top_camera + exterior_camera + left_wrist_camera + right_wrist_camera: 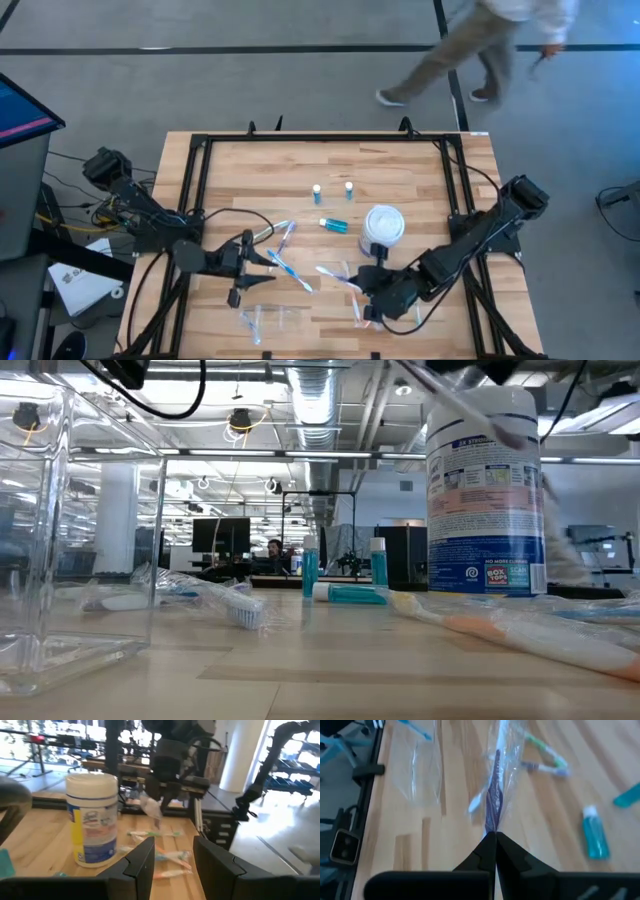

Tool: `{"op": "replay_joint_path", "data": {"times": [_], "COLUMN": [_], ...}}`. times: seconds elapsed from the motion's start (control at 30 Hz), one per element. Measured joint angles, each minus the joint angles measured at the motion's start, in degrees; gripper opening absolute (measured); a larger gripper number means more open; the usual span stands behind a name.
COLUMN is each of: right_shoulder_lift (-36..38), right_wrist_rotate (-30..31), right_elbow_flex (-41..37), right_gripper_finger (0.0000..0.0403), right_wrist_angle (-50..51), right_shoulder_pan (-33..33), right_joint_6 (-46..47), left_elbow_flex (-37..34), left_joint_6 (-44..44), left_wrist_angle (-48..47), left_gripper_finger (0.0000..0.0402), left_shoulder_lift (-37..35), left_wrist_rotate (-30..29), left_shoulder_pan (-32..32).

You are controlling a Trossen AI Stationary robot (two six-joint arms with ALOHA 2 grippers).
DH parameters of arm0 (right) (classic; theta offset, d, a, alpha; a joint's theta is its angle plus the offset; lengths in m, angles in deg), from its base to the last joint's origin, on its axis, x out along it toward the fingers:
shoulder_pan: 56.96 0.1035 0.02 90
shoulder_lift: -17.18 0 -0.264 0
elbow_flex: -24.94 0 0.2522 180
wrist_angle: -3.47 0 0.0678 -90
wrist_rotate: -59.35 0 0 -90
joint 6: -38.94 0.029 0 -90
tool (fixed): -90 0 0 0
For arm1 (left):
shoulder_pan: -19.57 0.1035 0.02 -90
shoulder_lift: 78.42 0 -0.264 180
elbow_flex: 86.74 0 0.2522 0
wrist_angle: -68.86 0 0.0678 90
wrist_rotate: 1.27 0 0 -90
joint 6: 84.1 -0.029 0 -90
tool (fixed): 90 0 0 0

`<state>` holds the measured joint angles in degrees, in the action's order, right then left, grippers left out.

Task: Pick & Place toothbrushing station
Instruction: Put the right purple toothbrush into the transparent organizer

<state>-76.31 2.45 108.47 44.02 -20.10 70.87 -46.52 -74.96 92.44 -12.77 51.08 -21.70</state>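
Several slim toothbrushes in clear wrappers (pixel 285 262) lie on the wooden table's middle. Two small blue bottles (pixel 317 192) (pixel 349 188) stand upright and one (pixel 333 225) lies flat. A rigid clear box stands near the front edge. My right gripper (pixel 368 298) is shut on one wrapped toothbrush (pixel 496 785), right of the loose ones. My left gripper (pixel 275 262) is open and empty beside the toothbrushes; its fingers show apart in the left wrist view (pixel 172 862). My right gripper pinches one end of the wrapped toothbrush (pixel 491 826) between its two fingertips. The brush runs on in line with the fingers. In the left wrist view it hangs slanting down below the fingers (pixel 152 809), clear of the table.
A white wipes canister (pixel 383 225) stands right of centre, close to my right arm. A clear box (pixel 60 560) stands close to the low camera. A black frame (pixel 200 150) edges the table. A person (pixel 480 50) walks beyond the far edge.
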Motion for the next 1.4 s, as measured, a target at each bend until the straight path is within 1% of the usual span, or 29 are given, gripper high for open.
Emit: {"op": "replay_joint_path", "data": {"times": [0.27, 0.33, 0.47, 0.6, 0.8, 0.93, 1.03, 1.17, 1.27, 1.4], "right_shoulder_lift": [0.00, 0.00, 0.00, 0.00, 0.00, 0.00, 0.00, 0.00, 0.00, 0.00], "right_wrist_rotate": [0.23, 0.20, 0.11, -0.17, -0.28, -0.33, -0.45, -1.01, -1.77, -1.77], "right_elbow_flex": [1.27, 1.55, 1.78, 1.78, 1.78, 1.78, 1.78, 1.80, 1.80, 1.80], "right_gripper_finger": [0.0000, 0.0000, 0.0000, 0.0000, 0.0000, 0.0000, 0.0000, 0.0000, 0.0000, 0.0000], "right_wrist_angle": [-6.74, -8.20, -11.54, -14.74, -18.57, -21.45, -23.65, -24.10, -24.26, -24.29], "right_shoulder_pan": [-2.69, -3.31, -4.59, -5.68, -7.17, -7.73, -8.14, -8.90, -9.41, -9.82], "right_joint_6": [-10.00, -12.02, -15.51, -18.61, -22.05, -24.42, -26.23, -26.57, -26.57, -26.56], "left_elbow_flex": [0.00, 0.00, 0.00, 0.00, 0.00, 0.00, 0.00, 0.00, 0.04, 0.04], "left_joint_6": [-1.41, -2.28, -4.43, -7.27, -10.49, -10.60, -10.45, -10.68, -11.76, -11.96], "left_wrist_angle": [2.05, 2.72, 5.17, 8.07, 12.90, 13.44, 14.28, 18.02, 18.64, 22.36], "left_gripper_finger": [0.0131, 0.0131, 0.0131, 0.0131, 0.0131, 0.0131, 0.0131, 0.0131, 0.0131, 0.0131], "left_shoulder_lift": [0.00, 0.00, 0.00, 0.00, 0.00, 0.00, 0.27, 1.69, 3.32, 5.33], "left_wrist_rotate": [0.06, 1.96, 8.06, 9.76, 12.74, 14.61, 16.93, 21.16, 21.62, 21.62], "left_shoulder_pan": [4.14, 4.94, 6.62, 7.68, 10.03, 12.30, 13.65, 14.55, 14.75, 14.75]}}
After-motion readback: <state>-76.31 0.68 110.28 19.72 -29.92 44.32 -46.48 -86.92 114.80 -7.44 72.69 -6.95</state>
